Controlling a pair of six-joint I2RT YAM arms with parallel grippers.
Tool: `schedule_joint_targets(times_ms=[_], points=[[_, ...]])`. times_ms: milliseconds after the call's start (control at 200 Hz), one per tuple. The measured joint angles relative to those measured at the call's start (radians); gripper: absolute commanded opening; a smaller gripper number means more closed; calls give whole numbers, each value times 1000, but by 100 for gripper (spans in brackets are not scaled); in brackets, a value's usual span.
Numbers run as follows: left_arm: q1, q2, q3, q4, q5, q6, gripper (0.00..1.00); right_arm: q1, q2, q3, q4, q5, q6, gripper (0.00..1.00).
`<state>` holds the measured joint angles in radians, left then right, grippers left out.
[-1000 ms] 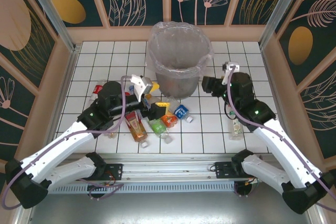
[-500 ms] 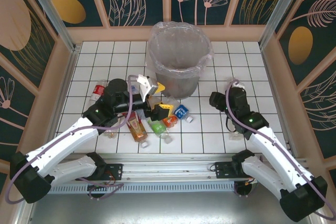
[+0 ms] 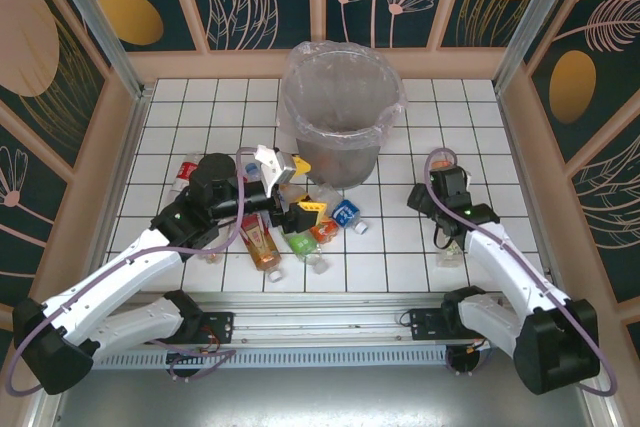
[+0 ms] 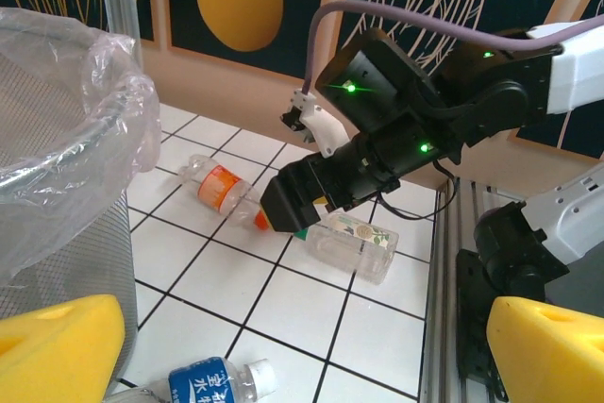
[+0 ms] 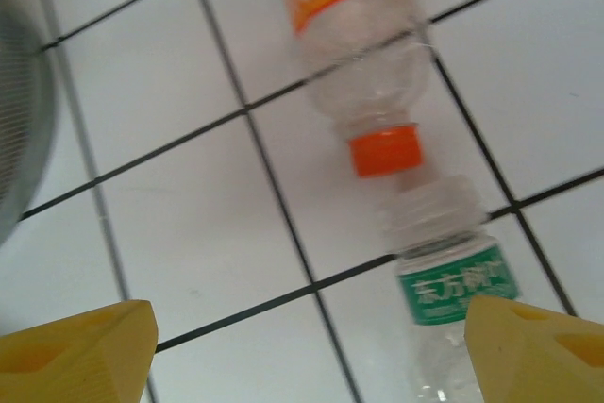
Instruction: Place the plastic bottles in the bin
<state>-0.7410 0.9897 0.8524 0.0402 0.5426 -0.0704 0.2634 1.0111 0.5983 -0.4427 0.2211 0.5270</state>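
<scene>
The white-tiled bench [image 3: 200, 107] carries the bin [image 3: 340, 162] at the back, with most plastic bottles [image 3: 262, 245] lying unbinned before it. The left end effector [image 3: 303, 187] and right end effector [image 5: 302, 342] both gape empty, the right above an orange-labelled bottle [image 5: 354, 25]. Most of the task looks left to do.

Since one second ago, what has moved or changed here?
The right gripper drew back from the bin toward its base, open, over two bottles. Nothing was grasped. The left gripper, the bin and the other bottles stayed nearly put.

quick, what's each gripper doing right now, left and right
left gripper: open, holding nothing
right gripper: open, holding nothing
</scene>
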Motion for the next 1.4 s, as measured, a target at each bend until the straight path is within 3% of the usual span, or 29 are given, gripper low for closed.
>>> schedule_joint_targets(times_ms=[240,475,716,1136,1401], points=[[0,0,0,0,0,0,99,-109,76,-20,45,23,-16,86],[0,0,-4,-1,3,0,98,-225,217,33,163,-93,-100,85],[0,0,-4,0,3,0,98,-234,432,174,253,-182,-164,84],[0,6,-6,-4,3,0,98,-236,658,366,285,-108,-241,78],[0,11,-6,-9,3,3,98,-236,728,426,310,-87,-268,83]])
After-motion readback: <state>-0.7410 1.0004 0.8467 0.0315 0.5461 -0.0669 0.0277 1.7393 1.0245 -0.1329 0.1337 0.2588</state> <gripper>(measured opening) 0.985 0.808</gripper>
